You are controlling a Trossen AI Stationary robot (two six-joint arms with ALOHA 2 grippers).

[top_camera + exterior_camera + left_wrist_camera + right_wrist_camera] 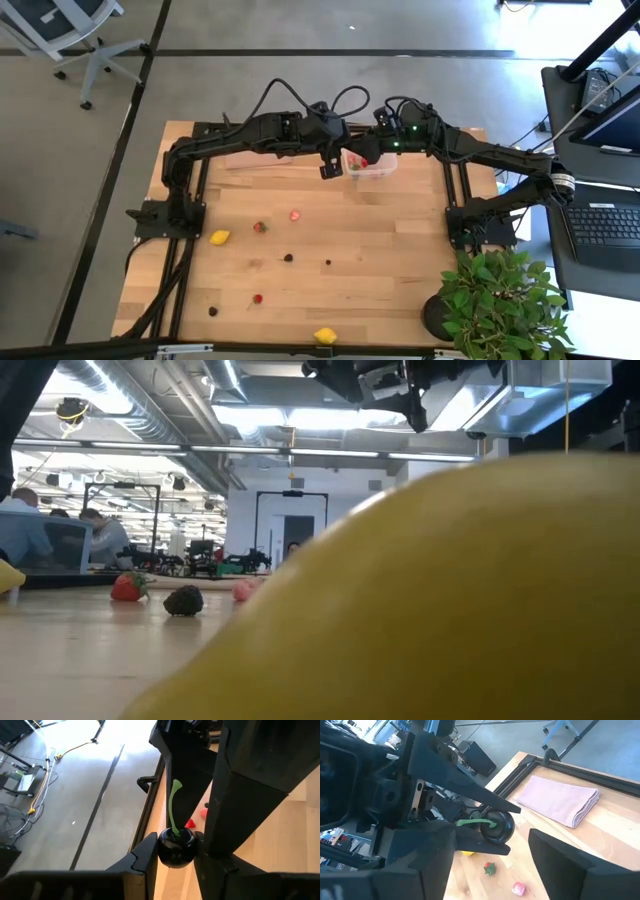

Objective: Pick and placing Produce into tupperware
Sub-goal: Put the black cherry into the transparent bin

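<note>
One dark cherry [176,848] carried to the tupperware [369,165].
Left gripper [332,168] pinches it beside the tub; next, right gripper closes on it to take it. Right gripper [383,118], spread, waits nearby.

- My two arms are dark, nearly black, built of boxy angular links.
- Loose black cables loop above both arms where they meet at the counter's far side.
- A small green light glows on my right arm [398,146].
- A pale band rings my right arm near its base.
- My left pincer [175,857] has flat, matte black fingers [145,857] with stepped, notched inner edges.
</note>
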